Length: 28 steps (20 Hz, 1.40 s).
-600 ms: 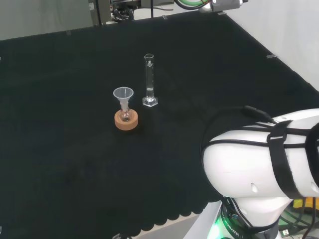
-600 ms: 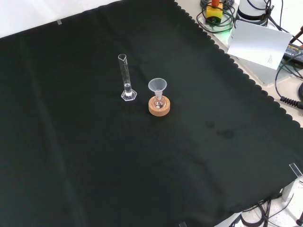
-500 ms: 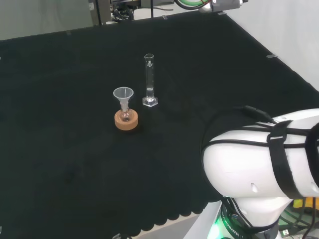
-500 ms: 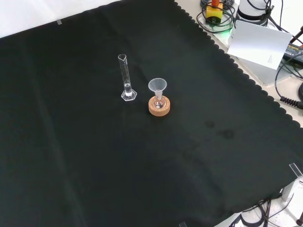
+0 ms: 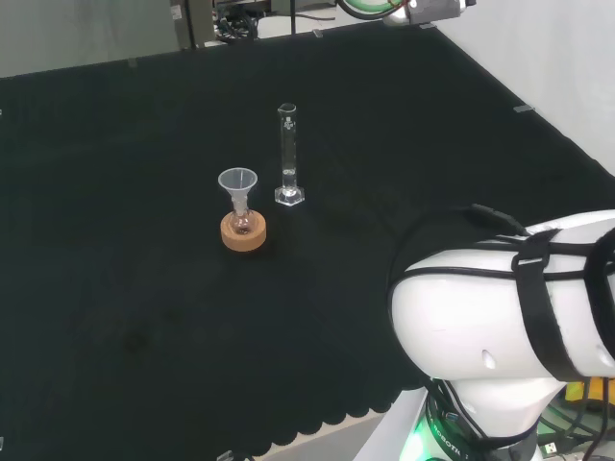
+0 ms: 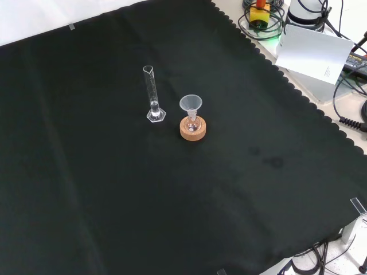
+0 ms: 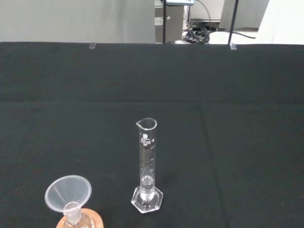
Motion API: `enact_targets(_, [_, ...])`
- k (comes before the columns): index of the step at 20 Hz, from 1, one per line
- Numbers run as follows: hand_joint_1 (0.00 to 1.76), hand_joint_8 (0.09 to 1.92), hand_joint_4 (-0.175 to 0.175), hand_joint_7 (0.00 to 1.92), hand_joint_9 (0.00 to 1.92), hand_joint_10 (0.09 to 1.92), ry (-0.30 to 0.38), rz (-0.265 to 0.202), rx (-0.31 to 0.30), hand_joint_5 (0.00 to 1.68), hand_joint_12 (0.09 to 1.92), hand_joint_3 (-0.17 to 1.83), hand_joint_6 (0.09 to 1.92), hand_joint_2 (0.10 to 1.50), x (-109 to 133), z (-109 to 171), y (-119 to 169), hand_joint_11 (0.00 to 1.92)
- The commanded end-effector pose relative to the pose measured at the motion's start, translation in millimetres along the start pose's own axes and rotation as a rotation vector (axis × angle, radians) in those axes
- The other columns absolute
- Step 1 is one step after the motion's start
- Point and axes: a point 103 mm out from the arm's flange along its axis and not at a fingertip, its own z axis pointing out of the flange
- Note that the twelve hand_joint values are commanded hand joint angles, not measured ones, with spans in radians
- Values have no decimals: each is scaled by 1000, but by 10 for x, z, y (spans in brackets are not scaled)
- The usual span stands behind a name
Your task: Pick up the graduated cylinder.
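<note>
In the head view, a cork ring stand [image 5: 242,233] is sitting on the black cloth [image 5: 115,288], carrying a small flask [image 5: 242,221] with a clear funnel [image 5: 237,182] in its neck. Just right of it, apart from it, the graduated cylinder [image 5: 287,154] is standing upright on its hexagonal foot — untouched. The arm's white link [image 5: 500,307] is occupying the near right corner. In the wrist view the cylinder [image 7: 147,164] is standing ahead of the hand's camera, funnel [image 7: 69,194] beside it. Hand state — empty; open or closed, cannot tell.
</note>
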Motion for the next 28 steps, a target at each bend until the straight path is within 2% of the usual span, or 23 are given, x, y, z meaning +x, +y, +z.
enact_targets(1, [0,483,-23,1,476,87,-6,52,2,244,1373,54,87,1374,-122,61,95,52])
enact_targets(9, [0,485,-24,4,478,87,15,123,53,248,1373,53,87,1373,-470,488,284,53])
enact_targets(13, [0,485,-24,4,478,87,55,135,74,248,1373,53,87,1372,-636,704,478,53])
enact_targets(18, [56,493,-25,22,497,87,103,107,36,252,1378,41,87,1345,-829,1013,810,62])
enact_targets(26, [142,512,-30,60,529,87,165,92,76,270,1380,25,87,1309,-1003,1590,1272,84])
enact_targets(28, [151,516,-32,66,529,87,188,79,68,272,1380,22,87,1303,-1023,1729,1327,83])
